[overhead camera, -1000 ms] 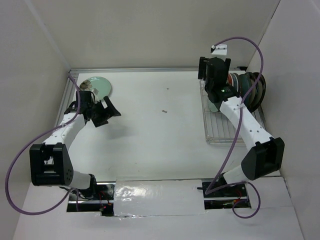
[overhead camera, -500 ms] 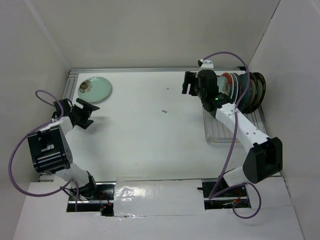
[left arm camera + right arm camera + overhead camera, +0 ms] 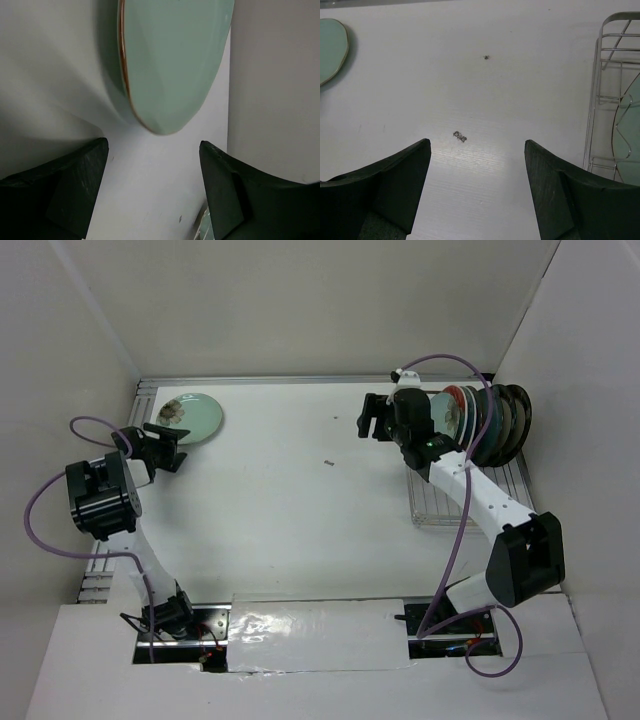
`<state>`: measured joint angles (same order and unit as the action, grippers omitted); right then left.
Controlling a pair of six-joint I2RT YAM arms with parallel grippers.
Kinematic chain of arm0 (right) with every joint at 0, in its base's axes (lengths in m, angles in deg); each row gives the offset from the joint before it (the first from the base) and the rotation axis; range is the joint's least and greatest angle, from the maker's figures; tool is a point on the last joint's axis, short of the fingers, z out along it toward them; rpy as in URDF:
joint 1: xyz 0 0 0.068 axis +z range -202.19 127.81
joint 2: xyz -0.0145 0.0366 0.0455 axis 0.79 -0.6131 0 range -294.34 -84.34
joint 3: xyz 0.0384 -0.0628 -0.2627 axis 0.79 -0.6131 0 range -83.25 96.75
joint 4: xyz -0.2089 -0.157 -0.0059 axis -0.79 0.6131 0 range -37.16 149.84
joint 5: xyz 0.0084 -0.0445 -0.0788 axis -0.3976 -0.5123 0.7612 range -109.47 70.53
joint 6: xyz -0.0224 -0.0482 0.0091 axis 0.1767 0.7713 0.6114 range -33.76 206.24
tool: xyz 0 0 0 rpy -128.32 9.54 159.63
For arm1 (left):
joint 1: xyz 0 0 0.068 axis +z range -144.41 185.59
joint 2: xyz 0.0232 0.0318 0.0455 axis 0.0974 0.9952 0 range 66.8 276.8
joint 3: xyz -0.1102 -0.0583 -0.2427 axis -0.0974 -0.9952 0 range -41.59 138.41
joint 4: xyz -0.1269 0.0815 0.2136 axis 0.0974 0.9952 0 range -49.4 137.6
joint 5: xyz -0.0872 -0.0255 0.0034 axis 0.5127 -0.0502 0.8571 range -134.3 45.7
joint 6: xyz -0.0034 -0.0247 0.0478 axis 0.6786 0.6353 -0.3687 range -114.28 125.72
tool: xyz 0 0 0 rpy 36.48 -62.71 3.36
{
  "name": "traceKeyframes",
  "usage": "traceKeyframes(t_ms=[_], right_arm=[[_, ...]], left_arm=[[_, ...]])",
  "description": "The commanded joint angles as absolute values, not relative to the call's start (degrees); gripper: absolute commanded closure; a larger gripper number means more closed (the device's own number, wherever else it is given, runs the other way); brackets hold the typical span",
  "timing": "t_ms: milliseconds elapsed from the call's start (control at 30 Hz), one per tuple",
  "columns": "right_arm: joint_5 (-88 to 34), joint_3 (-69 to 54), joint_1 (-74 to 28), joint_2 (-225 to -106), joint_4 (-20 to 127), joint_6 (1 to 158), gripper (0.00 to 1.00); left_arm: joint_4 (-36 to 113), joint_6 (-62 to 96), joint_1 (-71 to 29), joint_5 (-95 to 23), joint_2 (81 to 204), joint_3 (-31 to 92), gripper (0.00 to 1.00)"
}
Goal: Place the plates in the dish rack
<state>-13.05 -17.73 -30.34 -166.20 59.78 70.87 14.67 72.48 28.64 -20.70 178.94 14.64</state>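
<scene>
Mint-green plate (image 3: 190, 416) flat on the table (image 3: 300, 520), far left corner, dark flower facing up. Seemingly the last plate outside the rack.

Left gripper (image 3: 152, 146) now aimed at it. Fingers spread wide, nothing between them, plate rim just ahead of the tips, not touching. A second ago further right and nearer the bases, arm stretched out. Since swung left and lowered, wrist re-pointed at the plate from its near side.

Right gripper (image 3: 368, 420) a second ago over the dish rack (image 3: 468, 502). Now swung left, clear of the wire, hanging over the table short of a dark speck (image 3: 459, 136). Jaws apart, holding nothing. Read as a release just completed.

Rack at the right edge of the table. Row of plates (image 3: 492, 418) standing on edge at its far end, red and dark teal rims visible. Near half of the rack unfilled.

Judgement: load nearly done, one plate remaining, left arm lining up for the pick. Flat and low on the surface, so rim grip awkward, some risk of pushing it along instead of lifting. Long carry across to the rack; handover to the right arm probable.
</scene>
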Motion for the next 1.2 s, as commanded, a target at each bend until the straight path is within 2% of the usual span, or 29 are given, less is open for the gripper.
traceKeyframes(t_ms=[0, 133, 200, 233, 267, 333, 367, 467, 500, 867, 1167], right_arm=[[-14.45, -17.24, -30.74, -165.81, 56.18, 69.64, 0.18], [-14.46, -17.24, -30.74, -166.34, 56.71, 69.63, 0.18], [-14.46, -17.24, -31.27, -166.34, 56.71, 69.63, 0.18], [-14.46, -17.76, -31.27, -166.34, 56.71, 69.63, 0.18], [-14.46, -17.77, -31.27, -166.34, 56.71, 69.63, 0.18], [-13.93, -17.77, -31.27, -166.87, 56.71, 69.63, 0.18], [-13.93, -17.77, -31.27, -166.87, 56.71, 69.63, 0.18], [-13.93, -17.77, -31.27, -167.39, 56.71, 69.63, 0.18], [-14.45, -17.77, -31.27, -167.39, 56.71, 69.63, 0.18], [-21.83, -17.24, -28.11, -168.45, 56.18, 67.27, 0.16], [-37.56, -18.29, -25.92, -172.48, 49.7, 60.76, 0.1]], left_arm=[[12.65, 75.23, 27.92, -24.52, 184.83, 18.96, 0.15], [18.71, 74.71, 26.68, -26.19, 190.2, 25.3, 0.21], [19.25, 74.71, 26.16, -26.72, 192.12, 27.31, 0.28], [19.85, 74.71, 26.16, -26.72, 192.13, 27.32, 0.43], [20.38, 75.32, 26.16, -26.72, 192.91, 27.84, 0.51], [21.17, 75.33, 26.16, -26.72, 192.92, 27.84, 0.64], [21.18, 75.33, 26.16, -26.72, 192.92, 27.84, 0.74], [22.58, 74.01, 26.16, -26.02, 191.62, 27.84, 0.88], [22.59, 73.05, 26.16, -25.32, 191.08, 27.84, 1.0], [26.63, 62.08, 24.85, -13.46, 175.37, 21.6, 1.0], [22.87, 58.54, 20.36, 0.06, 158.66, 8.36, 1.0]])
